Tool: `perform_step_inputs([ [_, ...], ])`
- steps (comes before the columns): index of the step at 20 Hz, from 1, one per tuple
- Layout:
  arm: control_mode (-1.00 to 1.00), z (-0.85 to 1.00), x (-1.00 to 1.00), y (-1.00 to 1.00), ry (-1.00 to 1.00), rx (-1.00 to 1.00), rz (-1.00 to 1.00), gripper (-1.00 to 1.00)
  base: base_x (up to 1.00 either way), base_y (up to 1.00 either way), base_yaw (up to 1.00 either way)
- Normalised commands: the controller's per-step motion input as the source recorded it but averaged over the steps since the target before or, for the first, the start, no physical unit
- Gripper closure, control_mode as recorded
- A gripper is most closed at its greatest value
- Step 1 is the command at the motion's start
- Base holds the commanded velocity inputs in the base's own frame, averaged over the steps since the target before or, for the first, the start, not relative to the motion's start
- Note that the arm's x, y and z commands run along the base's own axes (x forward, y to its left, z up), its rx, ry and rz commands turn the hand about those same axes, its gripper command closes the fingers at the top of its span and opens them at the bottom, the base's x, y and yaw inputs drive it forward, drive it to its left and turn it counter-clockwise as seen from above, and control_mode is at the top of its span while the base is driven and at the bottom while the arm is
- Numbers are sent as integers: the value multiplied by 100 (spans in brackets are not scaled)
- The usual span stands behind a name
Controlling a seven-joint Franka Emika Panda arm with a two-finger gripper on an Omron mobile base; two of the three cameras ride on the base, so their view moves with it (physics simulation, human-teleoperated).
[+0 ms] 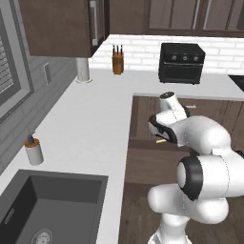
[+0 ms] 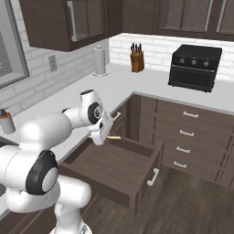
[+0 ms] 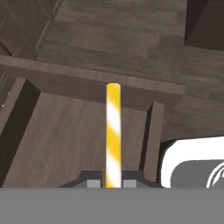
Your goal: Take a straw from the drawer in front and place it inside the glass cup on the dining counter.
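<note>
Gripper (image 3: 113, 183): clenched on the straw (image 3: 113, 135), which rises from between the two dark finger tips. Hand view shows the straw as a slim stick with yellow and white diagonal stripes, pinched at its lower end, its free end reaching up over the drawer's front wall.

Straw, other views: in the right base view a short pale-yellow sliver (image 2: 114, 136) sticks out sideways from the gripper (image 2: 101, 135), above the open drawer (image 2: 114, 169) and apart from its floor. In the left base view only a small yellow tip (image 1: 161, 140) shows beside the hand; the arm's white links cover most of the gripper there.

Drawer: dark brown wood, pulled out from the cabinet run below the white worktop (image 2: 137, 84). The right base view shows its whole interior and the pale handle on its front; the hand view gives the floor boards and walls from above.

Worktop items: knife block (image 2: 136, 59) and black toaster oven (image 2: 195, 66) against the white tile wall in both base views. Paper towel roll (image 2: 99, 60) stands upright near the corner. A soap dispenser (image 1: 33, 150) stands near the dark sink (image 1: 52, 207); the left base view shows the sink basin, the right base view shows the dispenser at its left edge.

Closed drawers (image 2: 185, 132) with pale handles below the oven, seen clearly in the right base view.
</note>
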Motion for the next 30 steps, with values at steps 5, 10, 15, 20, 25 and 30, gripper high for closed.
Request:
perform_step_inputs([
  [5,-100,100,-30,34,0,0,-6,100,0,0,0],
  [10,-100,89,-79,20,0,3,-4,100,0,0,0],
  [15,-100,8,-100,12,-24,13,0,100,0,0,0],
  [20,-100,-40,-92,15,-41,5,0,100,0,0,0],
  [25,-100,-20,-46,12,-26,0,0,100,0,0,0],
  [30,-100,-3,-16,0,-7,1,0,100,0,0,0],
])
